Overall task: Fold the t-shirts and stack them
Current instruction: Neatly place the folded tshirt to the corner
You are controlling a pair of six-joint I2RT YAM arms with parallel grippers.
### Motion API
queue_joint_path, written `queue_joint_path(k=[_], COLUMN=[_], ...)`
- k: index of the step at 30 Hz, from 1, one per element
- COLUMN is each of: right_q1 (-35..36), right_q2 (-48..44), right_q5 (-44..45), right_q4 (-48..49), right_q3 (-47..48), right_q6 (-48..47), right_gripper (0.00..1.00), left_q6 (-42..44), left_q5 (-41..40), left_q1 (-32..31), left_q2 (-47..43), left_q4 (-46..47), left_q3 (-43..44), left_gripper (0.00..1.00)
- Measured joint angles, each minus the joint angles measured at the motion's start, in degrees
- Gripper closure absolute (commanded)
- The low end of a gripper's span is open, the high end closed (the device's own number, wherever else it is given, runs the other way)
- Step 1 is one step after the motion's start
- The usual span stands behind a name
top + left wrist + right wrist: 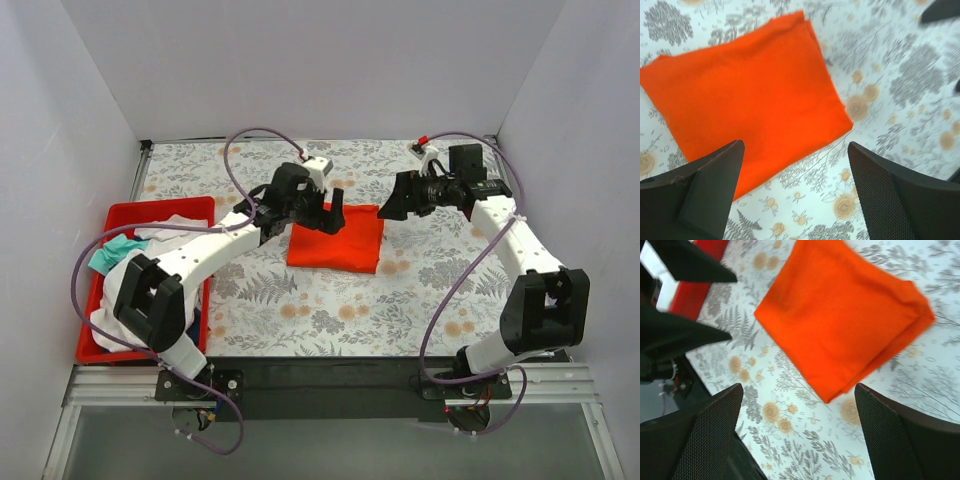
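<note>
An orange-red t-shirt lies folded into a flat rectangle in the middle of the floral table; the wrist views show it too. My left gripper hovers over its far left corner, jaws wide and empty, fingers above the cloth's edge. My right gripper hangs just off the shirt's right edge, open and holding nothing, fingers over bare table. White and teal t-shirts sit crumpled in the bin at left.
A red plastic bin stands at the table's left side under the left arm. White walls close in on three sides. The floral tablecloth shows bare in front of the shirt.
</note>
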Motion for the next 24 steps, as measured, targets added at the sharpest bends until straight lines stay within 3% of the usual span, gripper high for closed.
queue_joint_path(k=[6, 11, 14, 19, 24], right_q1=[-2.58, -4.46, -5.35, -7.13, -8.87], right_q2=[-2.40, -2.80, -2.80, -2.82, -2.78], right_q5=[6.16, 7.65, 7.78, 7.72, 7.41], right_q4=[-0.55, -1.84, -2.36, -2.62, -2.82], right_q3=[-1.84, -4.42, -4.74, -4.92, -4.96], right_q6=[-0.61, -0.68, -0.68, -0.68, -1.77], right_gripper=[0.02, 0.02, 0.02, 0.02, 0.02], left_q6=[4.04, 5.07, 5.97, 8.26, 14.38], left_q5=[-9.01, -13.62, -16.24, -13.73, -9.70], left_q1=[-5.70, -6.99, -7.32, -3.30, 7.28], left_q2=[10.73, 24.59, 27.32, 31.74, 35.74], left_q4=[-7.02, -9.86, -10.60, -12.50, -15.28], left_q3=[4.42, 9.90, 14.47, 20.37, 27.12], left_gripper=[0.14, 0.13, 0.13, 0.15, 0.15])
